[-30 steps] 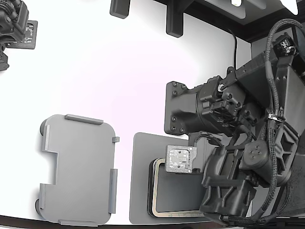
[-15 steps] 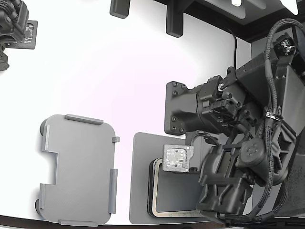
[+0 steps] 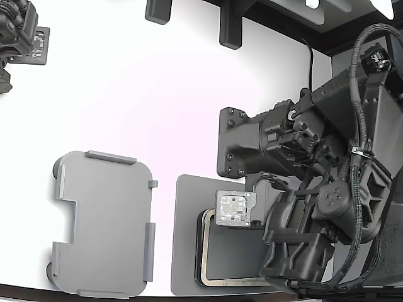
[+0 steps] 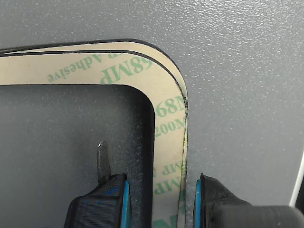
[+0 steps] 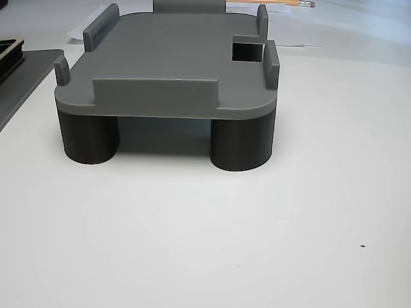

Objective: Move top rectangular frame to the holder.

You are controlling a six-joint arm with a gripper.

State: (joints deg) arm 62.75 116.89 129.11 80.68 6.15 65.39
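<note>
Hand (image 4: 159, 204) status as I am reading it: the two blue-edged fingers (image 4: 122, 202) are standing apart, one on either side of a long side of the top rectangular frame (image 4: 167, 118), and I cannot tell whether either pad is touching it; nothing is being clamped.

Working from the largest item down, the white table (image 3: 157, 113) is carrying everything in the exterior view. The black arm (image 3: 302, 207) is occupying the exterior view's right and is reaching down over the flat dark grey plate (image 3: 186, 239).

The holder (image 3: 104, 223) is sitting at the exterior view's left, close beside the plate. In the other view it (image 5: 167, 64) is standing on dark round legs (image 5: 241, 141), with raised tabs along its rim and a notch cut into one side.

On the plate, the stack of frames (image 3: 203, 251) is lying flat, with the top rectangular frame uppermost. In the wrist view its pale beige face is showing faint green printed lettering, and a black edge is running along its outer corner.
</note>
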